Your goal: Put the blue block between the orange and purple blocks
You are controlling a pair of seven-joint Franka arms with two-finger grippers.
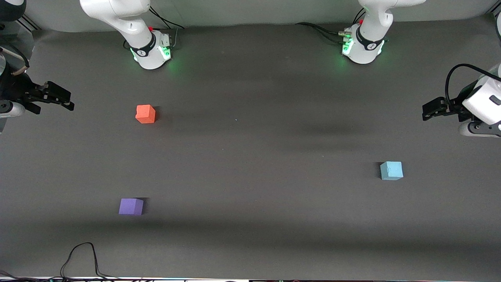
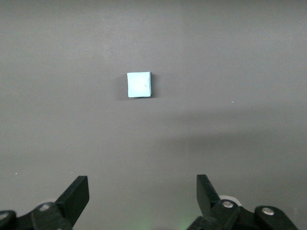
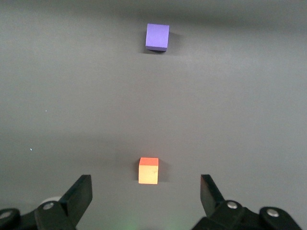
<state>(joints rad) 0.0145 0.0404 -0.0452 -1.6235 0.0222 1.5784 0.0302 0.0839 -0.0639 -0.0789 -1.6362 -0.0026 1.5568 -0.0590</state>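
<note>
The blue block (image 1: 391, 170) (image 2: 139, 84) rests on the grey table toward the left arm's end. The orange block (image 1: 145, 114) (image 3: 148, 171) and the purple block (image 1: 131, 206) (image 3: 157, 37) lie toward the right arm's end, well apart, with the purple one nearer the front camera. My left gripper (image 1: 428, 110) (image 2: 141, 184) hangs open and empty over its end of the table, short of the blue block. Over the other end my right gripper (image 1: 66, 100) (image 3: 145, 188) is open and empty too, with the orange block just ahead of its fingers.
The right arm's base (image 1: 150, 51) and the left arm's base (image 1: 362, 47) stand along the table edge farthest from the front camera. A black cable (image 1: 82, 258) loops onto the table at the edge nearest the camera, close to the purple block.
</note>
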